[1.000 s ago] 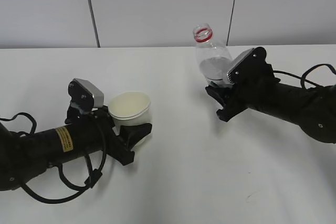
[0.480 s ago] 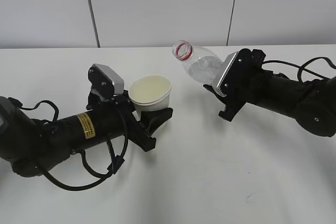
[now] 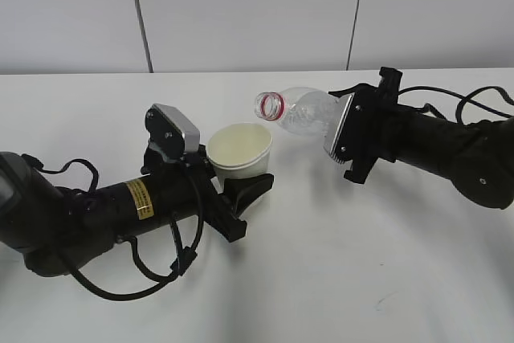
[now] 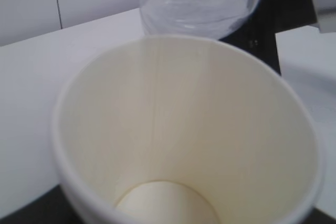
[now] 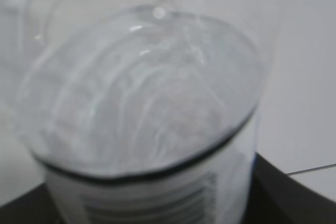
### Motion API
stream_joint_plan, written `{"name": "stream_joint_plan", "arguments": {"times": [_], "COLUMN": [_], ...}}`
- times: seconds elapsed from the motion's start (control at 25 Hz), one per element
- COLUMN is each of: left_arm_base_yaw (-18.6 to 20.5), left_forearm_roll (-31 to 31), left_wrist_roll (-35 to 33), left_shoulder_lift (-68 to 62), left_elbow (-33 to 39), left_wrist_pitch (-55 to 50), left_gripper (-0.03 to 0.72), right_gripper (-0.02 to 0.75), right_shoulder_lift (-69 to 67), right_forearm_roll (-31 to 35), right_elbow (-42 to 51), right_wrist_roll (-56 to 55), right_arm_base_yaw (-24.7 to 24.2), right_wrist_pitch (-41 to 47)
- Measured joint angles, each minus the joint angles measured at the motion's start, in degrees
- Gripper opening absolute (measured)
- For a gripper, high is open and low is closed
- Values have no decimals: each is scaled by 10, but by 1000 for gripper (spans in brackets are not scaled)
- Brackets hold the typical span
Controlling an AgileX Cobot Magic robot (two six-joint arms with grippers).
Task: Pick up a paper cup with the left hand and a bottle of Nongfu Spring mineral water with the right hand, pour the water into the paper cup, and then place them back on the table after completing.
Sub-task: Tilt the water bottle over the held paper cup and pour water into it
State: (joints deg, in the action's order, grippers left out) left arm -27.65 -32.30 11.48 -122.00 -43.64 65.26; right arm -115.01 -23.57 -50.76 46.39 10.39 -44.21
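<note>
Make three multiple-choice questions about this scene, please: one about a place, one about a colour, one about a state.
1. Where is the mouth of the bottle?
A. Beside the rim of the paper cup, toward the right hand
B. Inside the cup, touching its bottom
C. Flat on the table

2. What colour is the ring on the bottle neck?
A. Blue
B. Red
C. Green

3. How does the inside of the cup look?
A. Full to the rim
B. Half full
C. No water visible

Answers:
1. A: in the exterior view the tilted bottle's mouth is close to the cup rim, not in the cup.
2. B: a red ring shows around the open neck.
3. C: the left wrist view shows bare walls and a dry-looking bottom in the cup, which the left hand holds.
</note>
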Motion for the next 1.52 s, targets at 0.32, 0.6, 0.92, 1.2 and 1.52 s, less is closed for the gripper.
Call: {"name": "stream_joint_plan", "arguments": {"times": [0.32, 0.6, 0.92, 1.2, 1.52], "left_arm_base_yaw": [0, 0, 0, 0, 0], "left_forearm_roll": [-26, -47, -54, -56, -57], "left_wrist_roll": [0, 0, 0, 0, 0], "left_shoulder_lift": [0, 0, 0, 0, 0], "left_elbow": [0, 0, 0, 0, 0], "left_wrist_pitch": [0, 0, 0, 0, 0], "left_gripper": [403, 403, 402, 401, 400], "right_gripper": [418, 417, 416, 416, 416], "right_shoulder_lift": [0, 0, 0, 0, 0], "right_forearm_roll": [23, 29, 42, 45, 45], "right_elbow": [0, -3, -3, -3, -5], "right_wrist_roll": [69, 121, 199, 221, 243], "right_arm_base_yaw": [0, 0, 0, 0, 0], "right_wrist_pitch": [-36, -38, -40, -53, -80]}}
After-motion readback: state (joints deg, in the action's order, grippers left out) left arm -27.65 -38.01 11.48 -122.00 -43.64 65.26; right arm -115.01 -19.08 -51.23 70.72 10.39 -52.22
